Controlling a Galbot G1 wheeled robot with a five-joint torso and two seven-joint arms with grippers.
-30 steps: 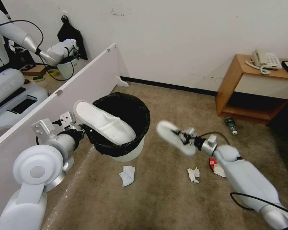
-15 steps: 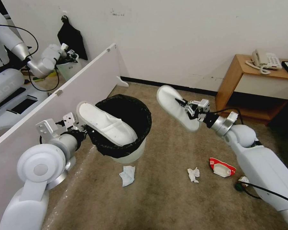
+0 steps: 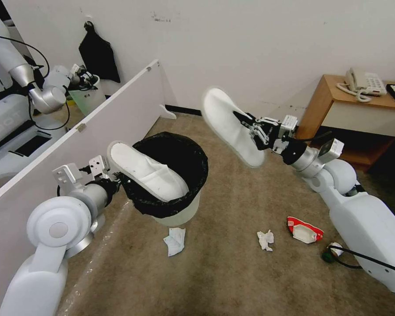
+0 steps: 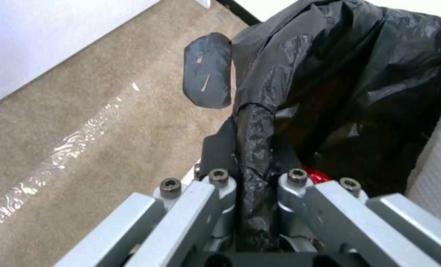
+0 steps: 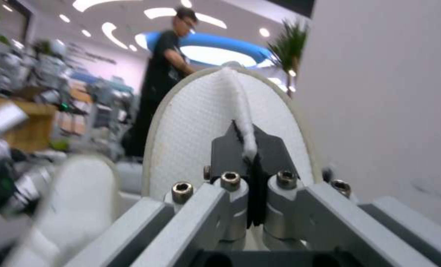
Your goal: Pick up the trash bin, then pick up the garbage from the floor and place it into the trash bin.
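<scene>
My left gripper (image 3: 118, 177) is shut on the black-bagged rim of the trash bin (image 3: 186, 206), holding it off the carpet; the left wrist view has the bag (image 4: 252, 178) pinched between its fingers. One white slipper (image 3: 147, 171) lies across the bin's mouth, sticking out over the rim. My right gripper (image 3: 250, 127) is shut on the second white slipper (image 3: 226, 123), held high to the right of the bin; the right wrist view has its strap (image 5: 240, 111) between the pads. On the carpet lie a face mask (image 3: 174, 241), a crumpled tissue (image 3: 265, 239), a red-white wrapper (image 3: 303, 229) and a bottle (image 3: 331, 252).
A white partition board (image 3: 114, 118) runs along the left of the bin. A wooden side table (image 3: 338, 118) with a telephone (image 3: 364, 83) stands at the right wall. Another robot's arm (image 3: 44, 87) works behind the partition.
My right gripper has lifted the second slipper from near the floor up and toward the wall, right of the bin. The bin in my left gripper has barely moved.
</scene>
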